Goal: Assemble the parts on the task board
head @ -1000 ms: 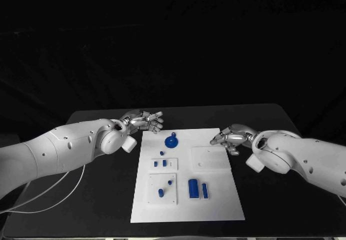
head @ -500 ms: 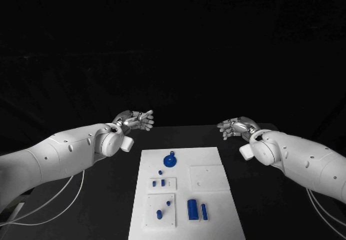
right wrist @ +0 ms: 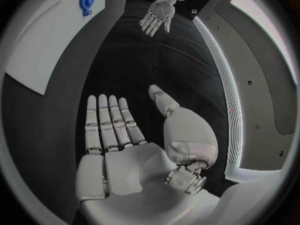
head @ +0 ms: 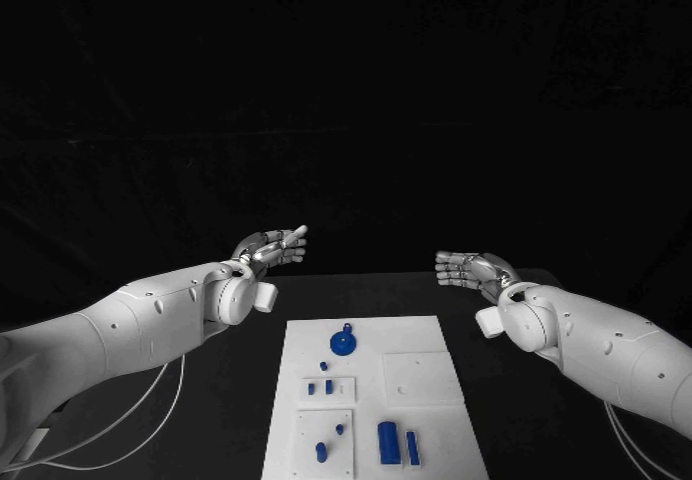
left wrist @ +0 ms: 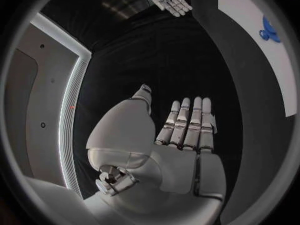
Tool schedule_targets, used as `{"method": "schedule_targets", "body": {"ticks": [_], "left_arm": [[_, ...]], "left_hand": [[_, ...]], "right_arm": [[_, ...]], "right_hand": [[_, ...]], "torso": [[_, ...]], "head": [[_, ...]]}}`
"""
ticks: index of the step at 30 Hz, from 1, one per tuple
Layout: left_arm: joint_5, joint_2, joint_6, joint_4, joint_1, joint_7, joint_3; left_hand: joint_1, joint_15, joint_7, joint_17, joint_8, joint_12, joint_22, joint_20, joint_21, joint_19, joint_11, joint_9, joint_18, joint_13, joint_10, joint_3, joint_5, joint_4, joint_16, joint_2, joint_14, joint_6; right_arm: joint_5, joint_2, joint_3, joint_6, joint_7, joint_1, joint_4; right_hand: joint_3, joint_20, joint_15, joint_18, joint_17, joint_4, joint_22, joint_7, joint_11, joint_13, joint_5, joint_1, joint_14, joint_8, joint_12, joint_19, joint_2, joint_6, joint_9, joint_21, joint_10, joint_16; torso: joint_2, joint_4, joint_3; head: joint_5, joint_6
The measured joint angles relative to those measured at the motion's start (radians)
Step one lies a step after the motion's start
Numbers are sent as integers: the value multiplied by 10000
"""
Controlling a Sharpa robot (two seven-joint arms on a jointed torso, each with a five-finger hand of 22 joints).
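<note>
- The left hand [head: 271,247] is raised above the far edge of the table [head: 245,400], on the left side; its fingers are straight and close together, the thumb stands apart, and it holds nothing.
- In the left wrist view the same left hand [left wrist: 181,135] shows a flat bare palm with the fingers [left wrist: 197,120] extended side by side.
- The right hand [head: 469,270] is raised on the opposite side, at about the same height, also flat and holding nothing.
- In the right wrist view the right hand [right wrist: 119,135] lies with its palm exposed, its fingers [right wrist: 103,120] stretched out together and the thumb off to one side.
- The task board [head: 433,335] lies on the table between the two arms, nearer the robot than both hands and well apart from each of them.
- A round blue part [head: 343,342] with a small loop sits near the far end of the board, the piece closest to the hands, yet touching neither.
- Small blue parts [head: 320,387] stand in a little square block at mid-board on the left.
- A plain white square block [head: 421,376] lies to the right of them.
- Two blue cylinders [head: 397,443] lie side by side near the board's near end, with more small blue pieces [head: 329,440] to their left on another square block.
- Each wrist view also catches the other hand across the dark table, fingers spread and bare.
</note>
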Motion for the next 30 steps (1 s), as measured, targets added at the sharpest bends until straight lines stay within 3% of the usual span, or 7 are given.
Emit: {"method": "schedule_targets", "body": {"ticks": [3,5,10,15,18,25,30], "left_arm": [[-3,-44,-33,120,-39,-15,26],[-4,-103,-106,357,-116,-16,70],[-5,-340,-520,1285,-386,65,242],[-4,-761,-1495,2808,-859,341,510],[-2,-998,-2262,3827,-1159,586,680],[-1,-1434,-4017,5636,-1672,1210,975],[1,-1586,-4911,6240,-1842,1538,1067]], "left_hand": [[-1442,-456,-319,-1291,-756,-204,-3217,-170,-1418,-1456,-328,-1327,1,-200,-2674,-124,-185,-866,-756,103,-2116,-1944],[-2212,-644,-450,-1824,-1065,-278,-4862,-237,-2001,-2052,-460,-1875,1,-280,-3774,-176,-249,-1222,-1071,143,-2986,-2742],[-7249,-958,-673,-2711,-1576,-392,-7692,-347,-2972,-3040,-686,-2788,3,-417,-5611,-257,-326,-1810,-1587,229,-4435,-4077],[-9936,-1082,-759,-3071,-1773,-439,-8847,-420,-3364,-3427,-780,-3160,5,-468,-6353,-282,-365,-2021,-1771,266,-5023,-4622],[-10773,-1138,-797,-3179,-1804,-440,-9201,-424,-3477,-3536,-803,-3277,4,-480,-6575,-314,-365,-2072,-1846,275,-5194,-4767],[-11655,-1166,-839,-3295,-1883,-439,-9582,-435,-3568,-3634,-850,-3394,5,-497,-6789,-312,-403,-2140,-1892,288,-5333,-4896],[-11962,-1172,-832,-3338,-1919,-439,-9719,-436,-3632,-3728,-849,-3430,5,-504,-6872,-319,-403,-2204,-1892,292,-5429,-4979]], "right_arm": [[3,-67,-7,-44,-15,-13,126],[27,-170,-14,-121,-15,-49,348],[170,-510,-30,-506,73,-139,1280],[486,-1057,-58,-1338,374,-276,2806],[767,-1458,-81,-2023,639,-385,3846],[1519,-2323,-135,-3818,1358,-637,6167],[2021,-2774,-161,-5002,1849,-769,7411]], "right_hand": [[-1620,-598,-395,-534,-1669,858,-2367,-455,-411,-775,-480,-2732,-2393,-510,-505,-2064,66,-2413,-1786,-566,-2700,-840],[-2285,-839,-555,-747,-2354,1211,-3341,-640,-579,-1087,-672,-3838,-3376,-718,-707,-2916,93,-3404,-2521,-798,-3809,-1184],[-3394,-1247,-816,-1108,-3498,1801,-4972,-938,-862,-1608,-1007,-5694,-5023,-1067,-1050,-4334,138,-5050,-3752,-1189,-5667,-1758],[-3830,-1397,-918,-1116,-3959,2047,-5633,-1062,-975,-1815,-1122,-6451,-5684,-1182,-1171,-4905,158,-5715,-4249,-1330,-6413,-1957],[-4096,-1512,-982,-1313,-4224,2197,-6016,-1136,-1037,-1941,-1192,-6904,-6077,-1266,-1237,-5242,170,-6108,-4539,-1421,-6866,-2112],[-4144,-1524,-1005,-1340,-4299,2223,-6128,-1156,-1064,-1973,-1203,-6983,-6154,-1281,-1261,-5303,173,-6189,-4623,-1439,-6961,-2132],[-4144,-1524,-1004,-1340,-4307,2223,-6132,-1156,-1064,-1974,-1203,-6983,-6154,-1281,-1261,-5303,173,-6189,-4625,-1439,-6961,-2132]], "torso": [[-12,25,-12],[-44,76,-35],[-203,331,-148],[-375,612,-272],[-428,690,-305],[-467,761,-336],[-474,769,-337]], "head": [[-48,-12],[-132,-35],[-462,-97],[-760,-158],[-830,-171],[-865,-175],[-866,-176]]}}
